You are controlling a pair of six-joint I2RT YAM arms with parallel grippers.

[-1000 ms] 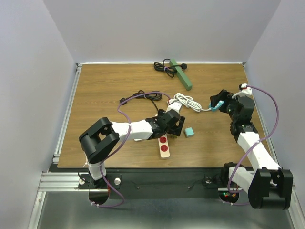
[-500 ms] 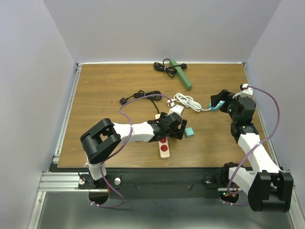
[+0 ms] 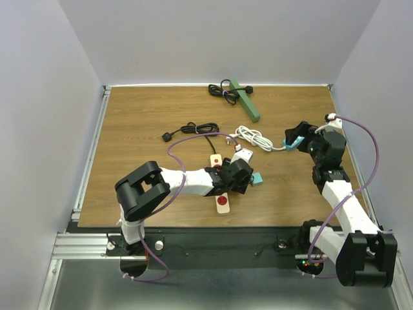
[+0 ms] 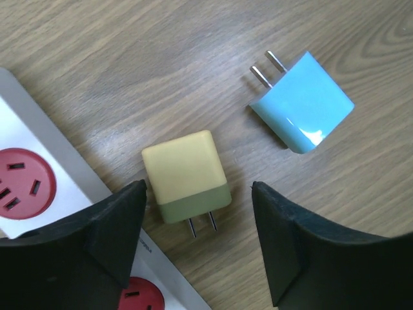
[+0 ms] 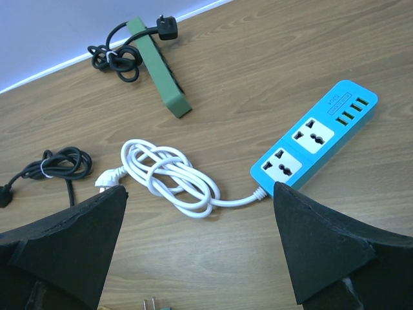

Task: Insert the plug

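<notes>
Nothing is reading clearly anywhere. A short line of dark print is running along the blue power strip (image 5: 303, 145) on the right, beside its USB ports (image 5: 352, 110) (too tiny to make out). Faint grey lettering is showing on the white power strip (image 4: 68, 171) near its red sockets (image 4: 19, 184), blurred beyond reading.

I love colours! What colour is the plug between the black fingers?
Pale yellow plug, green band by its prongs; left wrist view shows it best.
</notes>
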